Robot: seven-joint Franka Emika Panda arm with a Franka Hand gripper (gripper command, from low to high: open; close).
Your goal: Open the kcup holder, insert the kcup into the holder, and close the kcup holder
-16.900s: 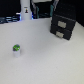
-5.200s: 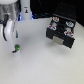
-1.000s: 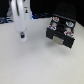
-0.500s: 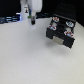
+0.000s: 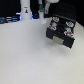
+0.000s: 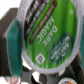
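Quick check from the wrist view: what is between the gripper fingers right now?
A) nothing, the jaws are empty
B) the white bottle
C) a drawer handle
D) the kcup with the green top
D: the wrist view shows the kcup with its green lid filling the frame, clamped between the fingers of the gripper.

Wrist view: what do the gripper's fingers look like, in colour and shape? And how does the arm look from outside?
The gripper has two fingers faced with flat teal-green pads on dark, blocky bodies. In the exterior view the arm looks white and rounded. That view is too blurred to read the small dark marking on the arm.
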